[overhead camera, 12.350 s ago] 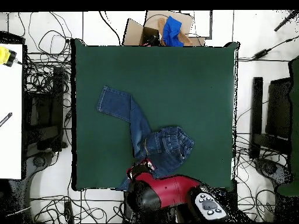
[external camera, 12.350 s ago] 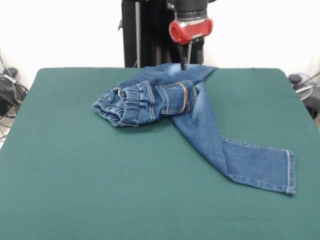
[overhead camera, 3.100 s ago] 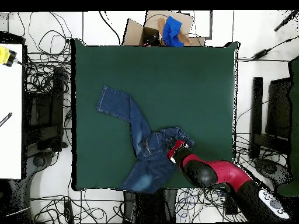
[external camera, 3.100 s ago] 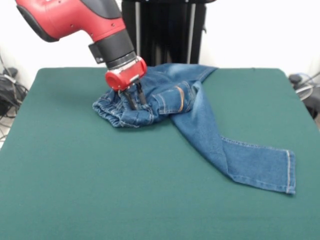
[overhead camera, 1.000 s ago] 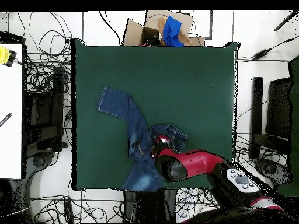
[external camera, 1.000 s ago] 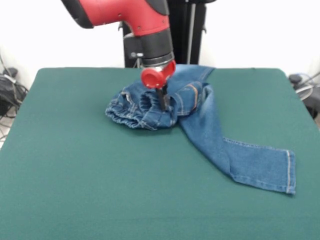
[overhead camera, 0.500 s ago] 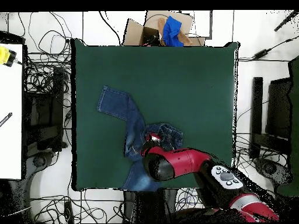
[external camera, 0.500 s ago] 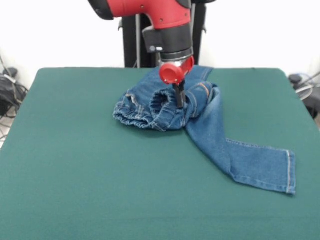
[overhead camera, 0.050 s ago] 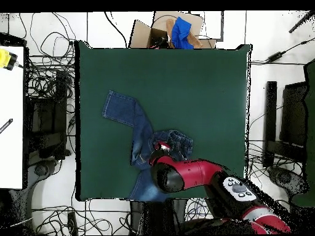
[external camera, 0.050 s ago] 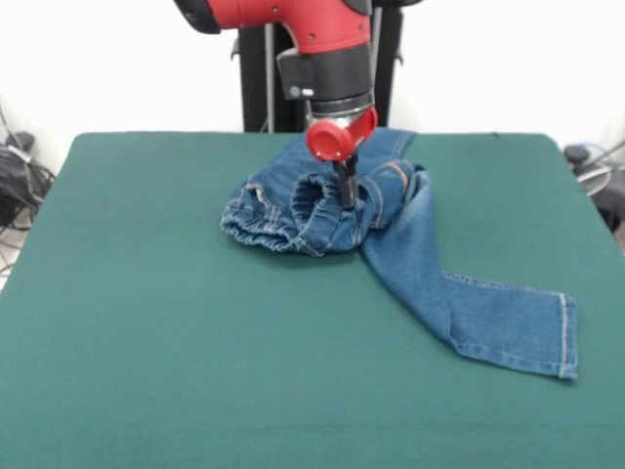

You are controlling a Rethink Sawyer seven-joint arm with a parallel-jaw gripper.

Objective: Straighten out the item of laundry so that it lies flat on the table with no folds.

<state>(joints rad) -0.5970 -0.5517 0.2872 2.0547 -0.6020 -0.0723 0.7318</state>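
The item of laundry (external camera, 0.050 s ago: 410, 264), a small pair of blue jeans, lies bunched on the green table (external camera, 0.050 s ago: 176, 352). Its elastic waistband (external camera, 0.050 s ago: 269, 223) is crumpled into a heap at the middle, and one leg bends partway along to a hem (external camera, 0.050 s ago: 566, 337) at the right. My gripper (external camera, 0.050 s ago: 346, 195) comes down from the red arm into the heap, shut on a fold of denim beside the orange-stitched pocket (external camera, 0.050 s ago: 391, 181). From above, the jeans (overhead camera, 0.050 s ago: 140, 126) stretch from the hem at upper left to the heap, where the gripper (overhead camera, 0.050 s ago: 157, 149) is mostly hidden under the arm.
A cardboard box with blue cloth (overhead camera, 0.050 s ago: 175, 31) sits beyond the table's top edge in the overhead view. Cables (overhead camera, 0.050 s ago: 46, 92) lie on the floor to the left, and a white desk (overhead camera, 0.050 s ago: 9, 123) stands at the far left. Dark stands (overhead camera, 0.050 s ago: 280, 123) are at the right.
Over the last seconds my gripper dragged the waistband heap to the right in the front view, bunching it against the pocket area. In the last half second it barely shifted.
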